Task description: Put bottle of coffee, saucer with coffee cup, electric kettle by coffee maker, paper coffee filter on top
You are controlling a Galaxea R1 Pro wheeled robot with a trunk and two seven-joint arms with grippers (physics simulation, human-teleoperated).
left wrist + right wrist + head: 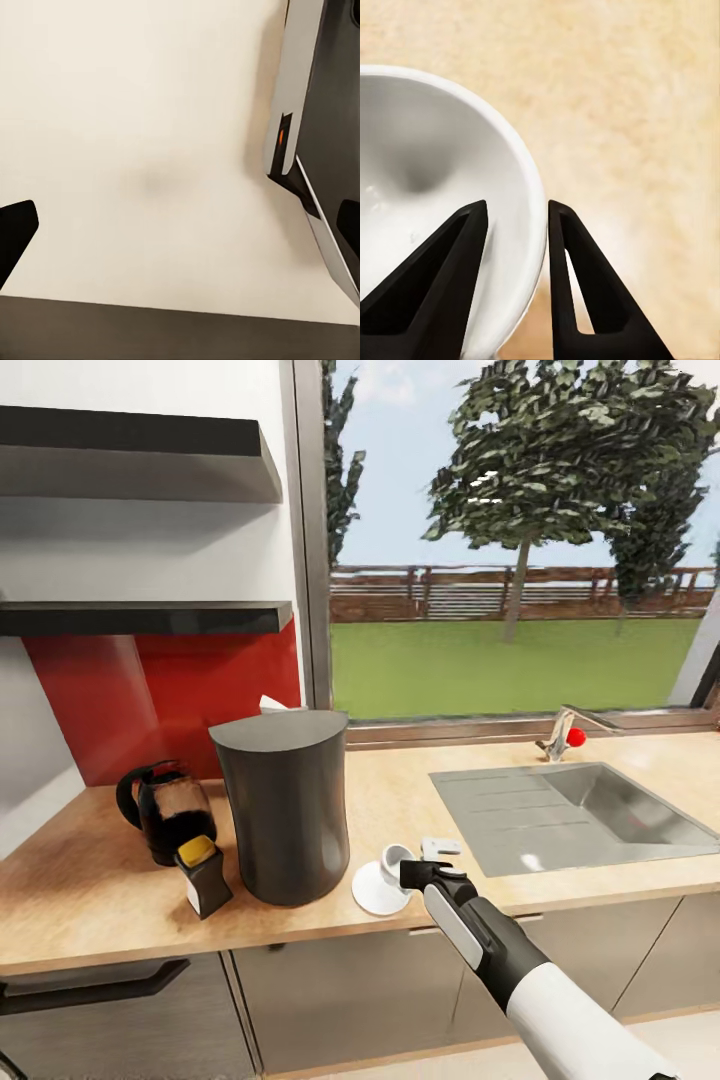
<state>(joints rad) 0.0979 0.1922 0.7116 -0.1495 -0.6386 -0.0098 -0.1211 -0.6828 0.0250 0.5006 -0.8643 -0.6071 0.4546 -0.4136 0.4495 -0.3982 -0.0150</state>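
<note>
The right tool (516, 247) clamps the cup (396, 857) rim over the saucer (375, 890); bottle (203, 875) already placed at the coffee maker's (285, 805) nine o'clock; filter seemingly done.

Right arm (560, 1010) showing a glossy white forearm shell, tapering into a dark grey wrist section with a pale grey inset panel. Right gripper (517, 217) — fingers (577, 285) showing matte black, wedge-shaped, hollow triangular cut-outs. Left wrist view catching a grey-white body panel (300, 97) — small orange mark.
</note>
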